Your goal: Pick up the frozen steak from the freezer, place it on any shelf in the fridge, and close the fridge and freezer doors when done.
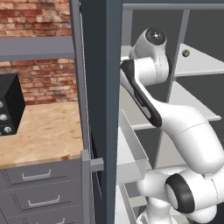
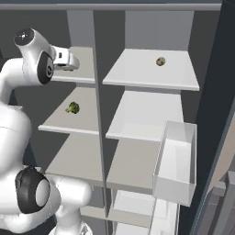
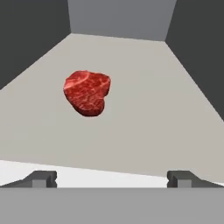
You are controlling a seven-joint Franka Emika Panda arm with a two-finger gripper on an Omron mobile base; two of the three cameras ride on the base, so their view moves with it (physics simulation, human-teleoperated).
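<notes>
Steak lies on the freezer board ahead of the wide-spread, empty gripper, slightly left.

A black appliance sits on the wooden counter before a brick wall, above grey drawers.

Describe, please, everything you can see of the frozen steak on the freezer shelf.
The frozen steak is a small flat lump, dark red with paler pink marbling, shaped like an irregular, lopsided heart. It lies flat on a pale grey freezer shelf, left of the middle in the hand view, with bare shelf all around it. Nothing touches it but the shelf. The tool stands open, short of the steak, with its fingertips at the shelf's near edge.
</notes>
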